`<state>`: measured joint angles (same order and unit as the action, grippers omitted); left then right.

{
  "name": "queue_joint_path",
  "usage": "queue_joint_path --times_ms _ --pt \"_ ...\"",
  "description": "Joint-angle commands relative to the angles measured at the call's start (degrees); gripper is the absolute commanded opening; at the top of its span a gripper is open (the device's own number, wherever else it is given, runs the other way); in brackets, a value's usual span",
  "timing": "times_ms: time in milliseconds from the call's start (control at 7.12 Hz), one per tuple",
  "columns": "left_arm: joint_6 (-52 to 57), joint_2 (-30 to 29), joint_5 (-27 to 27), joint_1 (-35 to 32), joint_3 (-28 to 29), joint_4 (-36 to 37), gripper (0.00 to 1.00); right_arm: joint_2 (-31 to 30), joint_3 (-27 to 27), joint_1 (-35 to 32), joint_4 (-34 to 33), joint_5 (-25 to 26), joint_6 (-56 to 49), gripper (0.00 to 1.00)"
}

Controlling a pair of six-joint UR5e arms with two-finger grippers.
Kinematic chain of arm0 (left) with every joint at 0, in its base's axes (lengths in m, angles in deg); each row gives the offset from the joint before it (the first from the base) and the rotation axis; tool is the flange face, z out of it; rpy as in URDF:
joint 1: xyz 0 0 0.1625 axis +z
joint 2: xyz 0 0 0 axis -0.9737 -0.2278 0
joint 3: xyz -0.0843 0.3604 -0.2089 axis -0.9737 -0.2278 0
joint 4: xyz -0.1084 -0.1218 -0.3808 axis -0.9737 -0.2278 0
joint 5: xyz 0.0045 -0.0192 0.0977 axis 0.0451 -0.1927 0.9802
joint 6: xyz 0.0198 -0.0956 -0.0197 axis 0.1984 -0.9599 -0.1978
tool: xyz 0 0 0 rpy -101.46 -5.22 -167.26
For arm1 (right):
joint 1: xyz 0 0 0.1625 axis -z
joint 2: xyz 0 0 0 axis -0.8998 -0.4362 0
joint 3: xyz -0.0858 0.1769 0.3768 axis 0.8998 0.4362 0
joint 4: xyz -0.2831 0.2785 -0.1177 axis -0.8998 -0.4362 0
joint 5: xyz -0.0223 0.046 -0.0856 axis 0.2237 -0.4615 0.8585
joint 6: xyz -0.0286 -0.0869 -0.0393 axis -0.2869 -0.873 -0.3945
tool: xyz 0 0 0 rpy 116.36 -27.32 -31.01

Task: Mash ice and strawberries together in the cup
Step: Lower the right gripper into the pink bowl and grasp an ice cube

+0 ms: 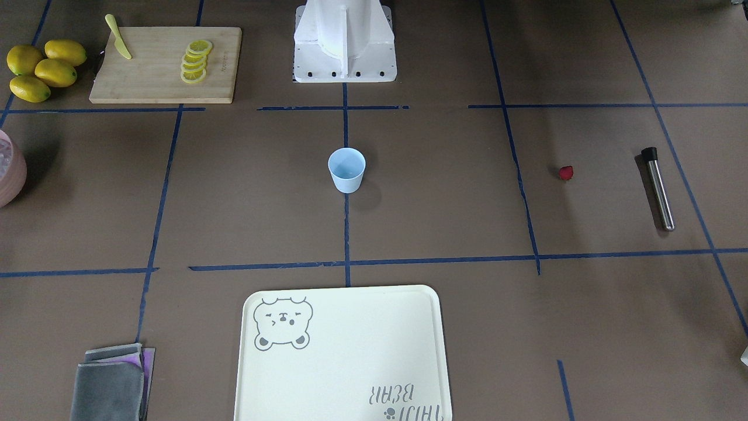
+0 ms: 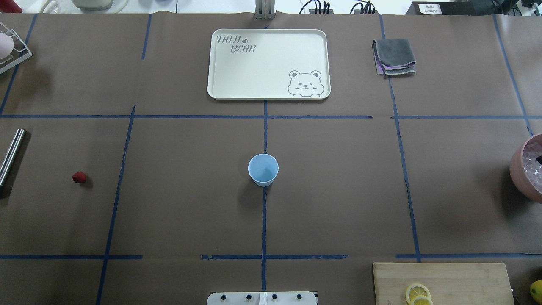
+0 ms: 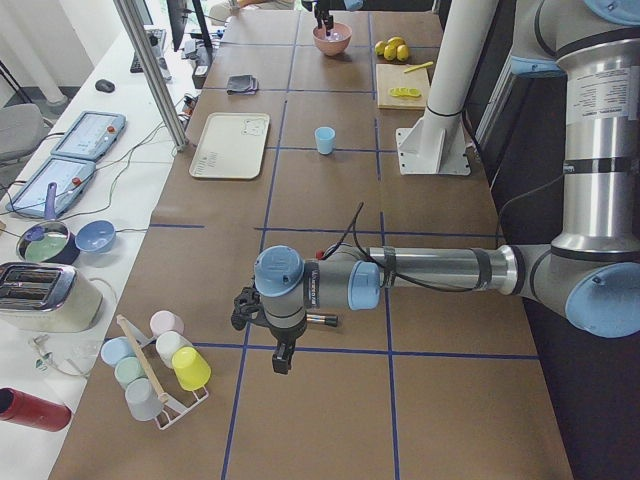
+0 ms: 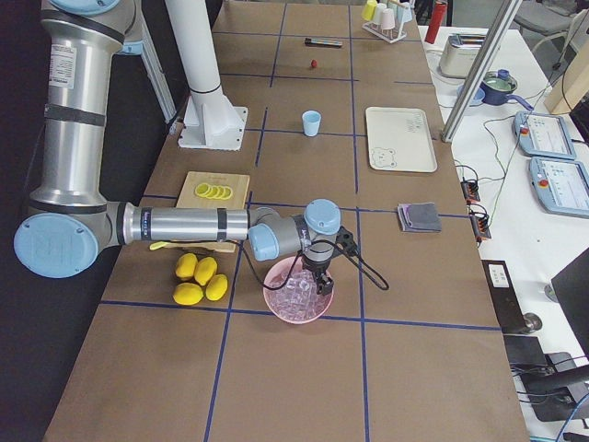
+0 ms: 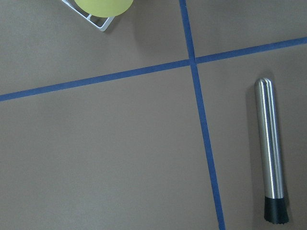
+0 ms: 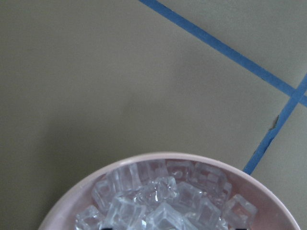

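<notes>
The cup (image 1: 346, 169) stands upright in the middle of the table (image 1: 444, 199), on a blue tape line, and its pale blue floor shows from above. The strawberry (image 1: 565, 172) lies on the paper well apart from it, toward the robot's left. Just beyond it lies a metal rod (image 1: 658, 188) with a black end. The ice (image 6: 163, 201) is heaped in a pink bowl (image 2: 518, 169) at the robot's far right edge.

The right gripper (image 4: 323, 284) hangs over that bowl, pointing down at the cubes. I cannot tell whether its fingers are spread or closed. The left gripper (image 3: 283, 362) points down above the table near the rod, its grip equally unclear from the side.

A cream tray (image 2: 220, 91) sits across from the cup. Lemon slices (image 1: 196, 60) rest on a wooden board (image 1: 158, 82), and whole lemons (image 1: 45, 69) lie beside it.
</notes>
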<state>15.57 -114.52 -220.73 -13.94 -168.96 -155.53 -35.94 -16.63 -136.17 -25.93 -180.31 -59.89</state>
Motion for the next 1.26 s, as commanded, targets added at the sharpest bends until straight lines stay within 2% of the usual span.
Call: queue_joint_path --times_ms 0,281,562,843,984,1124 --pt "0.0 0.0 0.0 0.0 0.2 0.0 1.0 -0.1 0.3 1.2 -0.1 1.1 -0.1 0.84" --pt "0.0 0.0 0.0 0.1 0.3 -0.1 1.0 -0.5 0.3 1.5 -0.1 1.2 -0.2 0.81" --pt "0.0 -0.1 0.0 0.1 0.2 -0.1 1.0 -0.8 0.4 1.7 -0.2 1.3 -0.4 0.73" --pt "0.0 -0.2 0.0 0.1 0.2 -0.1 1.0 -1.4 0.3 1.8 -0.2 1.3 -0.5 0.71" --pt "0.0 -0.2 0.0 0.1 0.2 -0.1 1.0 -1.6 0.3 1.9 -0.2 1.3 -0.5 0.66" --pt "0.0 -0.2 0.0 0.1 0.2 -0.1 1.0 -1.7 0.2 1.9 -0.2 1.3 -0.8 0.41"
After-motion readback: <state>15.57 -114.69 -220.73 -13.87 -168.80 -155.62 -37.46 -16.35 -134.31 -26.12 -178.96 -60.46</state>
